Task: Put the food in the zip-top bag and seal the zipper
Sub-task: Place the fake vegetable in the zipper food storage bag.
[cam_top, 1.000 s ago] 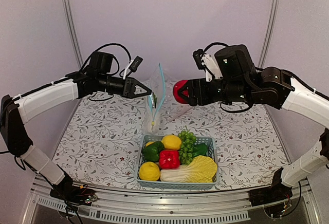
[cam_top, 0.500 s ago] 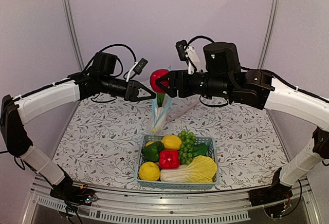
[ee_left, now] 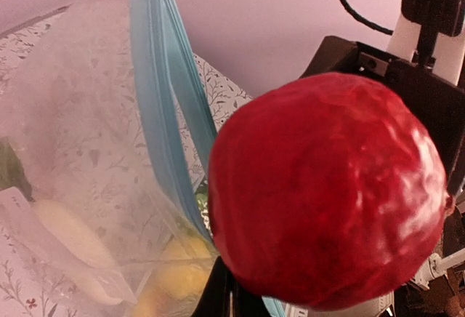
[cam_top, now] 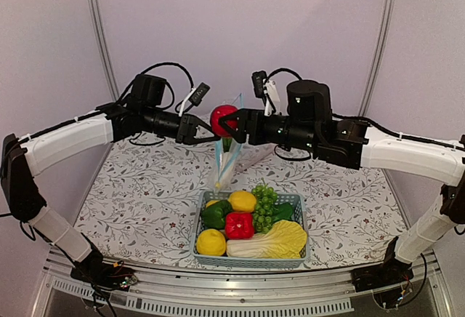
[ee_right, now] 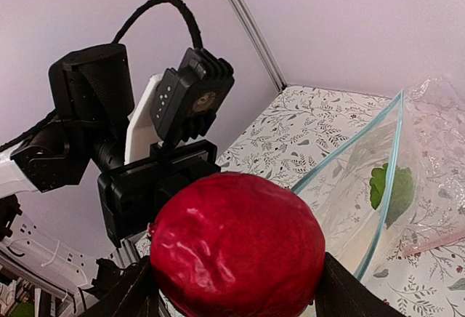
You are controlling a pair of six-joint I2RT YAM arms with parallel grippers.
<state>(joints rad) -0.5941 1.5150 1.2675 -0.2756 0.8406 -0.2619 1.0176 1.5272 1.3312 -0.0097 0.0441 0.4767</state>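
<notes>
The clear zip-top bag (cam_top: 225, 166) hangs over the far table, mouth up, its teal zipper (cam_top: 219, 155) parted. My left gripper (cam_top: 204, 133) is shut on the bag's mouth edge and holds it up; in the left wrist view its fingers (ee_left: 231, 299) are pressed together beside the zipper (ee_left: 156, 99). My right gripper (cam_top: 227, 122) is shut on a red round fruit (cam_top: 223, 118) just above the bag's mouth, close to the left gripper. The fruit fills the lower middle of the right wrist view (ee_right: 236, 251). A green leaf (ee_right: 389, 186) and a pale piece (ee_left: 65, 237) lie inside the bag.
A light-blue basket (cam_top: 251, 261) stands at the near middle, in front of the bag. It holds two lemons (cam_top: 242, 201), a green pepper (cam_top: 215, 214), a red pepper (cam_top: 239, 225), green grapes (cam_top: 265, 204) and a cabbage (cam_top: 272, 241). A flower-printed cloth (cam_top: 138, 201) covers the table.
My right gripper has carried the red fruit leftward from beside the bag to just above its mouth. My left gripper has shifted slightly, still holding the bag's edge.
</notes>
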